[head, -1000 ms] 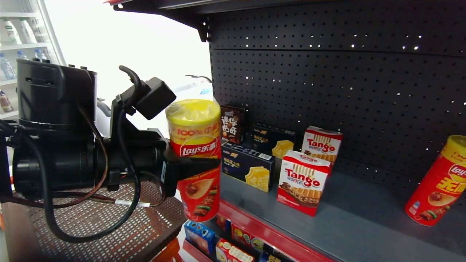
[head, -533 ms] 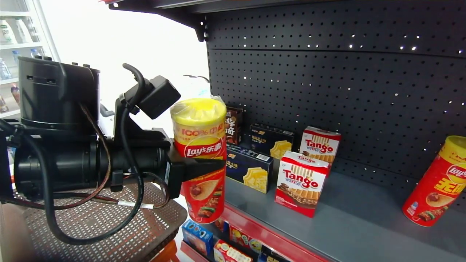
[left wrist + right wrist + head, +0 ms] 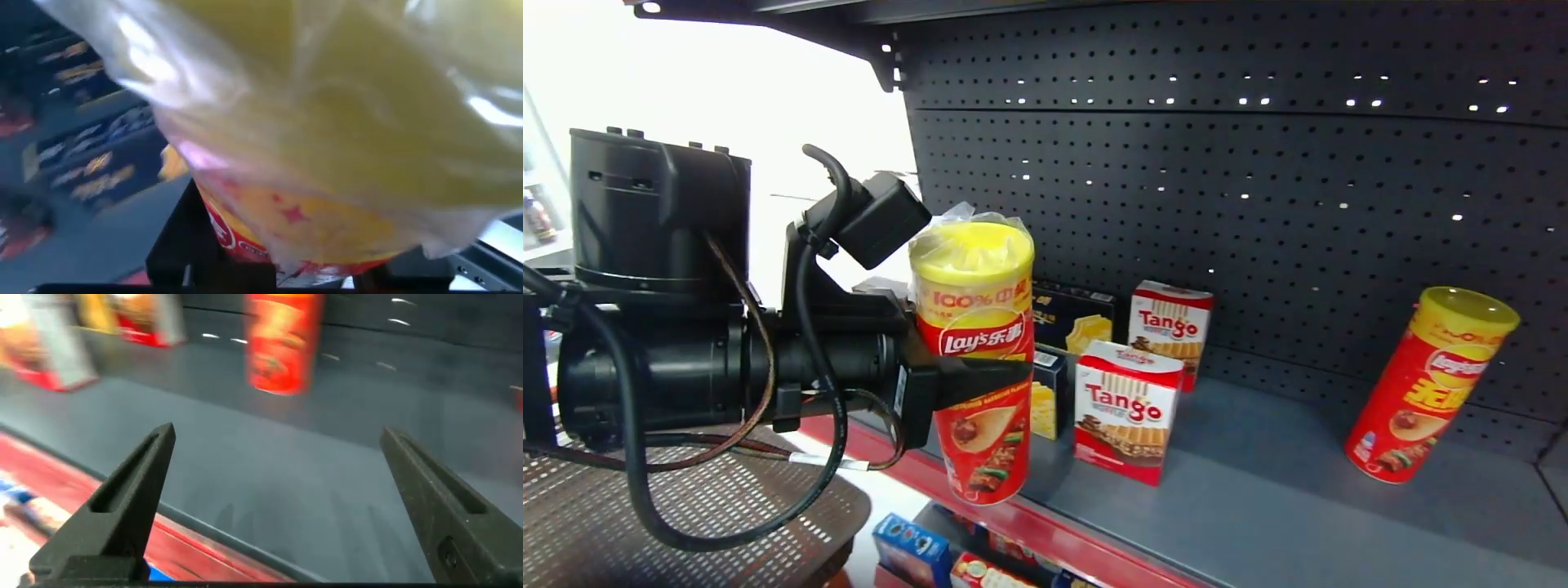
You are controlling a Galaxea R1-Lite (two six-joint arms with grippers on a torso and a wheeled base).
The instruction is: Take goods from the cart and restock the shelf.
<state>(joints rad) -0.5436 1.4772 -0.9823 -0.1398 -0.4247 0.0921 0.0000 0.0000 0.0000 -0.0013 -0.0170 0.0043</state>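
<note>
The left gripper (image 3: 977, 380) is closed around the middle of a red chips can (image 3: 974, 322), its black fingers (image 3: 980, 374) pressed against the sides. The can is nearly upright, with clear film over its yellow lid (image 3: 327, 122), and its base is at the red front edge of the shelf (image 3: 1258, 498), at the left end, just in front of a dark box (image 3: 1045, 400) and beside a wafer box (image 3: 1125, 408). The right gripper (image 3: 278, 506) is spread wide with nothing in it, above the grey shelf board. A second chips can (image 3: 1429, 384) stands well to the right on the shelf. The mesh cart (image 3: 686, 523) lies below the left arm.
</note>
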